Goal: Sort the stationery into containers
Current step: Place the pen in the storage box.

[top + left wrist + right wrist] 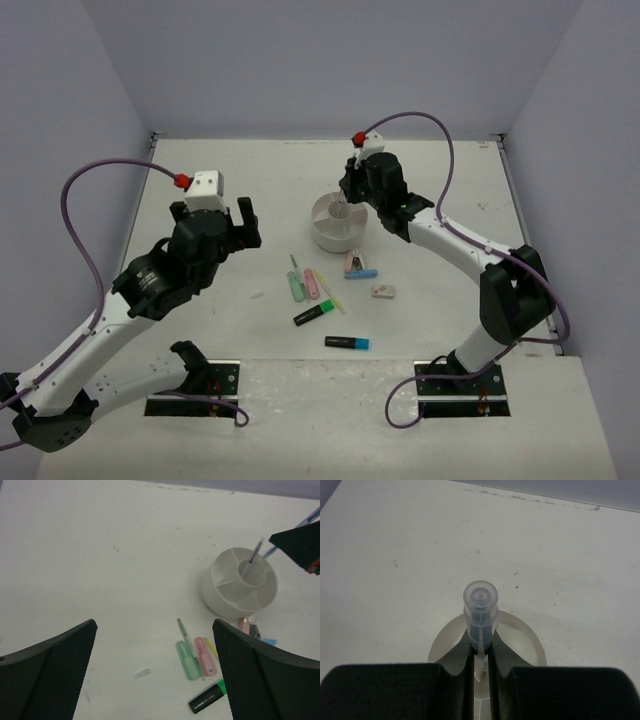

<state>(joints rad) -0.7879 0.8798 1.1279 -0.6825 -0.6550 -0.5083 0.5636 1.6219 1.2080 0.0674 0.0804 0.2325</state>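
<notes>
The round white organiser (338, 222) stands mid-table, with a pen upright in its central cup (254, 560). My right gripper (352, 196) hangs over it, shut on a translucent blue-grey pen (480, 611) held upright above the cup, with the organiser rim (536, 650) below. My left gripper (245, 225) is open and empty, held above the table left of the items (154, 625). On the table lie a mint marker (188, 659), a pink marker (206, 656), a thin green pen (183, 631), a green highlighter (315, 314), a blue highlighter (346, 342) and a pale eraser (383, 291).
A pink and a blue item (358, 266) lie just in front of the organiser. A thin yellow pen (333, 298) lies beside the pink marker. A small white scrap (142, 673) lies left of the markers. Walls close the table at the back and sides.
</notes>
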